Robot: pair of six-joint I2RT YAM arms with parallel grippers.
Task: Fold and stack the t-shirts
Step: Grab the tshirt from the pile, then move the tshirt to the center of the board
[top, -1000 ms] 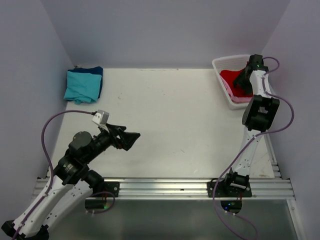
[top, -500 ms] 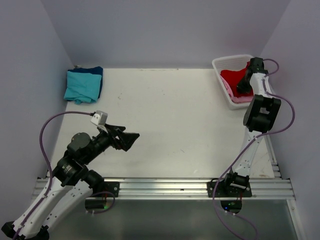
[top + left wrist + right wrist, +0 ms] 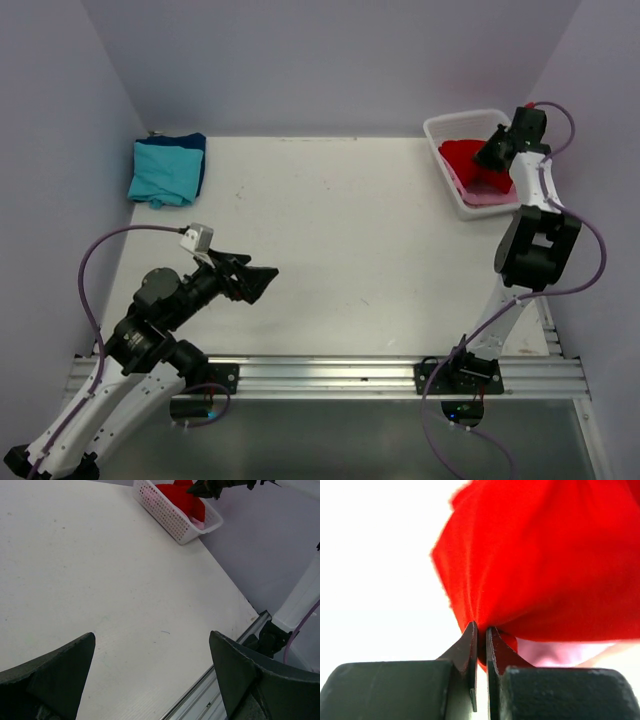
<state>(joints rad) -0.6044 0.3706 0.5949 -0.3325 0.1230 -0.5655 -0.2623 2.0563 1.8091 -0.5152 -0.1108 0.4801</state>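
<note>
My right gripper (image 3: 481, 630) is clamped on a fold of the red t-shirt (image 3: 460, 157): in the wrist view the two dark fingers stand almost together with a thin pinch of red cloth between their tips, and the cloth fans out above them. That shirt lies bunched inside the white lattice basket (image 3: 431, 124), which sits at the far right corner of the table (image 3: 350, 220), and my right arm reaches out to it along the right edge. Under the red cloth a pink t-shirt (image 3: 490, 198) shows at the near end of the basket, and I see a strip of that pink just below the red fold by my fingers. My left gripper (image 3: 258, 284) hangs over the near left part of the table with its jaws spread wide and nothing between them; its wrist camera looks across bare white tabletop toward the basket. At the far left corner of the table a teal t-shirt (image 3: 160, 172) lies folded on top of a dark blue t-shirt (image 3: 201, 160), whose edge shows along the far and right sides of the teal one. These two are well apart from both of my grippers.
</note>
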